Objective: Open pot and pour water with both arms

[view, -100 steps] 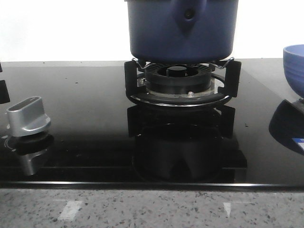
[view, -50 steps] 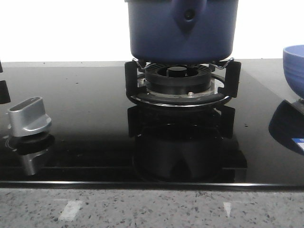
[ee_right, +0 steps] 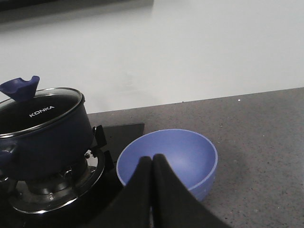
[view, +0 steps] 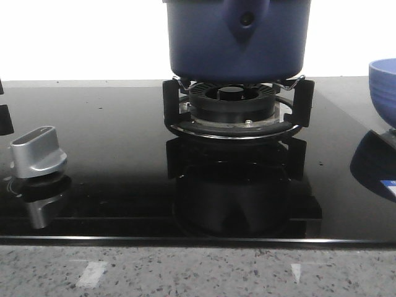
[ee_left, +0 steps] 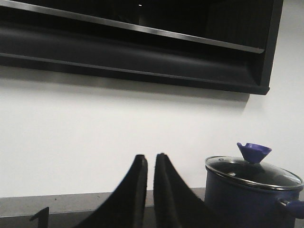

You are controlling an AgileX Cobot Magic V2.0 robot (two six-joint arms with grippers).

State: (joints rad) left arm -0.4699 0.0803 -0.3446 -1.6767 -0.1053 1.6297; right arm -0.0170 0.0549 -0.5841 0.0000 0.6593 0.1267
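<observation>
The dark navy pot [view: 238, 37] stands on the burner grate [view: 235, 117] at the middle back of the hob, its handle mount with a round hole facing me. It also shows in the left wrist view [ee_left: 249, 202] and in the right wrist view [ee_right: 42, 133], with a glass lid [ee_left: 254, 172] and a blue knob [ee_left: 254, 152] on top. My left gripper [ee_left: 149, 159] is nearly shut with a thin gap, empty, left of the pot and apart from it. My right gripper [ee_right: 152, 159] is shut and empty, in front of the light blue bowl [ee_right: 180, 154]. Neither gripper shows in the front view.
The light blue bowl [view: 383, 90] stands at the right edge of the black glass hob [view: 111, 154]. A silver control knob [view: 37, 151] sits at the front left. A grey speckled counter [view: 198, 272] runs along the front. A dark shelf [ee_left: 133, 42] hangs on the wall above.
</observation>
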